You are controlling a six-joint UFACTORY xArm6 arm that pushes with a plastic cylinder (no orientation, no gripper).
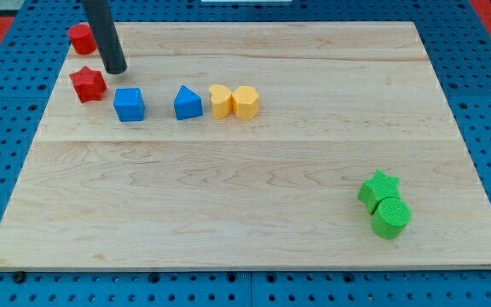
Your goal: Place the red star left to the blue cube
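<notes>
The red star (87, 83) lies on the wooden board near its top left corner. The blue cube (129, 104) sits just to the star's right and slightly lower, a small gap between them. My tip (115, 68) rests on the board just above and right of the red star, above the blue cube, close to the star's upper right edge.
A red cylinder (80, 38) stands at the board's top left edge. A blue triangular block (187, 103), a yellow block (220, 101) and a yellow hexagonal block (245, 101) line up right of the cube. A green star (378, 188) and green cylinder (390, 217) sit bottom right.
</notes>
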